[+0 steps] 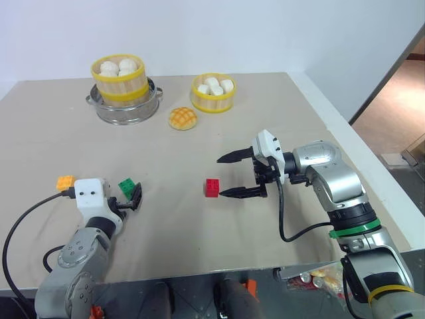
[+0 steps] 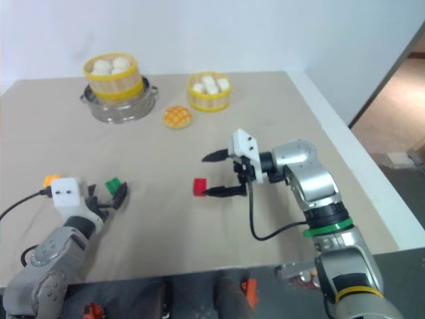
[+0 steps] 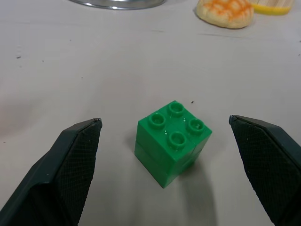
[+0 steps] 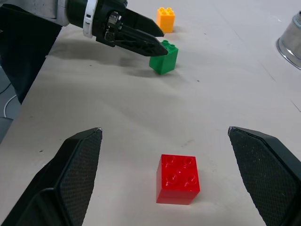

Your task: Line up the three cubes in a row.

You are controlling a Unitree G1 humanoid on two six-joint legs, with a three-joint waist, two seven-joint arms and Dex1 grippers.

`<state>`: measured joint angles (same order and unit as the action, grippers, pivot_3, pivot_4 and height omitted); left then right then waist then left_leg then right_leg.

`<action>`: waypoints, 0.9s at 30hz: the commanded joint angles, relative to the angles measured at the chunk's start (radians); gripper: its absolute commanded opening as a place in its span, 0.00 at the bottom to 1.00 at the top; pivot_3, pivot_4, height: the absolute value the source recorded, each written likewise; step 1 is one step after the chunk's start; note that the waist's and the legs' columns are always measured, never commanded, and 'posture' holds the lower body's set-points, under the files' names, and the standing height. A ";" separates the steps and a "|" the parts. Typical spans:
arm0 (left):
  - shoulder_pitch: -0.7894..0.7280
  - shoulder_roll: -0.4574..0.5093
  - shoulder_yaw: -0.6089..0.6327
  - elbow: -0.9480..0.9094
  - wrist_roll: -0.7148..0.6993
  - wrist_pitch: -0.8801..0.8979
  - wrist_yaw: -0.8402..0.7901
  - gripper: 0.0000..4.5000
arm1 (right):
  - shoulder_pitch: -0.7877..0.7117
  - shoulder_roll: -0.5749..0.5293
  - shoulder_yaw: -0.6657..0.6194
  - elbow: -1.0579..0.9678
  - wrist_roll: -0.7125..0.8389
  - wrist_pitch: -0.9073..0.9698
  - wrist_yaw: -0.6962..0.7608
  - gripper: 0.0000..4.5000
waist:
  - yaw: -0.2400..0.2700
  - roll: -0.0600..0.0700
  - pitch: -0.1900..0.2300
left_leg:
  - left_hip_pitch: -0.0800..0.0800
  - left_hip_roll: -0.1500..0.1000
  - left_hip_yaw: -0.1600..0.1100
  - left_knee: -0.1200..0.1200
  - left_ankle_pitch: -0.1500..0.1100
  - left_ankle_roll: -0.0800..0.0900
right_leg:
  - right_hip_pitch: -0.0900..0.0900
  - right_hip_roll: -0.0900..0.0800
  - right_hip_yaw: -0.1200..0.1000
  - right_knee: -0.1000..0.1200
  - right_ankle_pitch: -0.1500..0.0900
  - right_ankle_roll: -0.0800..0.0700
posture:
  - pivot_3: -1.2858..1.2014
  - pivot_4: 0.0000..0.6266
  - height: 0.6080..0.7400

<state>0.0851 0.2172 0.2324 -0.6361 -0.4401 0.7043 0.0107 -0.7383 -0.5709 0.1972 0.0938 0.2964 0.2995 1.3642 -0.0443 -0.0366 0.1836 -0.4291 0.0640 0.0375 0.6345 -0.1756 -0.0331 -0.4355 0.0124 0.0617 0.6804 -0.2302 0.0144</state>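
Centring wide-open left gripper (image 3: 164, 165) around green cube (image 3: 172, 141) (sitting skewed); squaring before closing; right gripper (image 4: 164, 174) wide, red cube (image 4: 178, 179) just ahead of its fingertips.

Red cube (image 1: 212, 187): set on the table (image 1: 265, 100), just beside the right gripper (image 1: 228, 175), whose fingers are spread apart
Green cube (image 1: 126, 187): placed at the left gripper (image 1: 133, 197); orange-yellow cube (image 1: 65, 182) seen beyond

2 steamer baskets (image 1: 119, 81) (image 1: 213, 93) of white buns flank a golden bun (image 1: 182, 118) on the table (image 1: 199, 153).
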 commanded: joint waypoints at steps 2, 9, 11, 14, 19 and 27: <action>-0.024 0.020 -0.020 0.021 0.022 -0.004 -0.028 1.00 | -0.008 -0.015 -0.017 -0.026 0.004 -0.012 -0.005 0.99 | 0.000 0.000 0.000 | 0.000 0.000 0.000 0.000 0.000 0.000 | 0.000 0.000 0.000 0.000 0.000 0.000 | 0.52 0.24 1.00; -0.041 0.038 -0.008 0.067 0.052 -0.023 -0.046 1.00 | -0.007 -0.019 -0.015 -0.028 0.002 -0.015 -0.011 0.99 | 0.000 0.000 0.000 | 0.000 0.000 0.000 0.000 0.000 0.000 | 0.000 0.000 0.000 0.000 0.000 0.000 | 0.52 0.24 1.00; -0.044 0.052 0.001 0.084 0.069 -0.036 -0.052 1.00 | -0.003 -0.021 -0.014 -0.032 0.003 -0.015 -0.011 0.99 | 0.000 0.000 0.000 | 0.000 0.000 0.000 0.000 0.000 0.000 | 0.000 0.000 0.000 0.000 0.000 0.000 | 0.52 0.24 1.00; -0.047 0.063 0.015 0.102 0.082 -0.047 -0.055 1.00 | 0.001 -0.024 -0.012 -0.038 0.003 -0.016 -0.011 0.99 | 0.000 0.000 0.000 | 0.000 0.000 0.000 0.000 0.000 0.000 | 0.000 0.000 0.000 0.000 0.000 0.000 | 0.52 0.24 1.00; -0.043 0.065 0.019 0.105 0.099 -0.045 -0.060 1.00 | 0.006 -0.030 -0.011 -0.043 0.000 -0.019 -0.010 0.99 | 0.000 0.000 0.000 | -0.001 0.000 0.000 0.000 0.000 0.000 | 0.000 0.000 0.000 0.000 0.000 0.000 | 0.52 0.24 1.00; -0.033 0.048 0.023 0.089 0.117 -0.038 -0.047 1.00 | 0.010 -0.030 -0.007 -0.043 -0.004 -0.031 -0.012 0.99 | 0.000 0.000 0.000 | -0.001 0.000 0.000 0.000 0.000 0.000 | -0.001 0.000 0.000 0.000 0.000 0.000 | 0.52 0.24 1.00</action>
<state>0.0511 0.2643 0.2382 -0.5185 -0.3295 0.6766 -0.0426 -0.7232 -0.5938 0.1972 0.0808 0.2889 0.2827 1.3501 -0.0445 -0.0366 0.1836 -0.4296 0.0639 0.0375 0.6343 -0.1756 -0.0332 -0.4361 0.0122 0.0618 0.6804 -0.2302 0.0146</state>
